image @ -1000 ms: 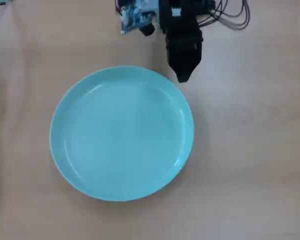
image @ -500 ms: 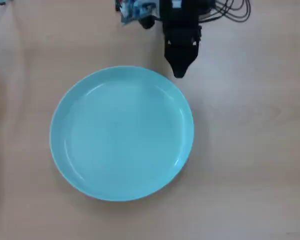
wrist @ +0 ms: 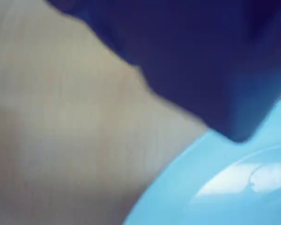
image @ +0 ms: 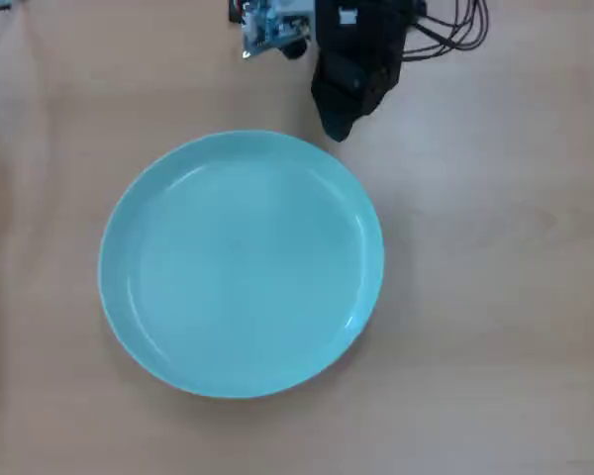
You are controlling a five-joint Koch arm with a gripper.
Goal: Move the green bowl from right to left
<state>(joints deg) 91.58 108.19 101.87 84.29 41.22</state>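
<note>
The green bowl (image: 242, 263) is a wide, shallow, pale turquoise dish lying flat on the wooden table, a little left of the middle in the overhead view. My black gripper (image: 338, 127) hangs at the top of that view, its tip just beyond the bowl's far right rim. I cannot tell whether it touches the rim. In the blurred wrist view the bowl (wrist: 225, 187) fills the lower right. One dark jaw of the gripper (wrist: 239, 135) points down at its rim. Only one tip shows, so I cannot tell whether the jaws are open or shut.
The arm's gripper end, with a small circuit board (image: 269, 25) and black cables (image: 455, 30), is at the top of the overhead view. Bare wooden table (image: 495, 297) surrounds the bowl on all sides.
</note>
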